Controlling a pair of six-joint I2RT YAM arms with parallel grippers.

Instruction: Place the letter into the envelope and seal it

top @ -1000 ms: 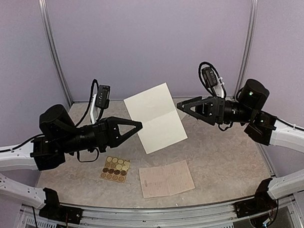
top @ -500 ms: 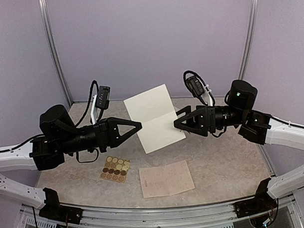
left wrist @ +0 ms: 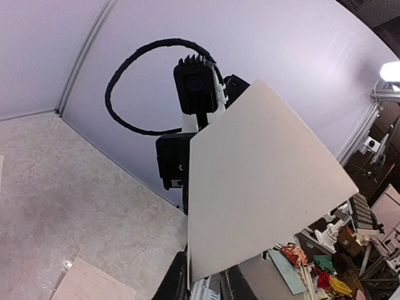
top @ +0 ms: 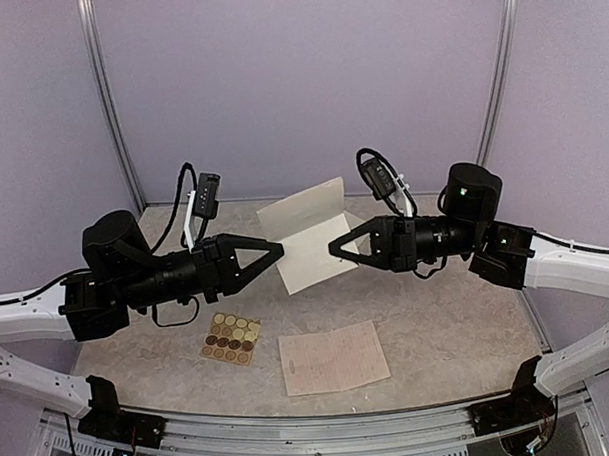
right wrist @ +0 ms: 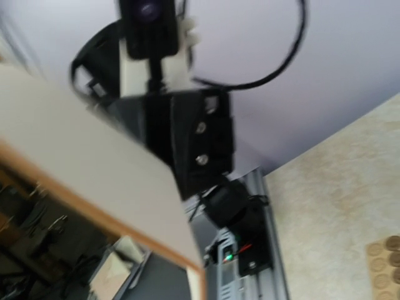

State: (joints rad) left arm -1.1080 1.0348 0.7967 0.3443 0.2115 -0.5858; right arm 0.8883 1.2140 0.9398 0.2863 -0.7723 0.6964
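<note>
Cream paper envelope (top: 310,250) is held aloft beyond the pinkish handwritten sheet (top: 334,357). Left pincer is letting go. Right pincer grip cannot be told. Nothing is inserted or sealed yet.

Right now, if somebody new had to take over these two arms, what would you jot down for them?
Left gripper: opening at one edge of the envelope, letting it go.
Right gripper: tips at the envelope's opposite edge; I cannot tell whether it has gripped.
Letter: flat on the table near the front, outside the envelope. The sticker card lies to its left.
Done: envelope lifted.
Left to do: put the letter in, close the flap, seal it.
</note>
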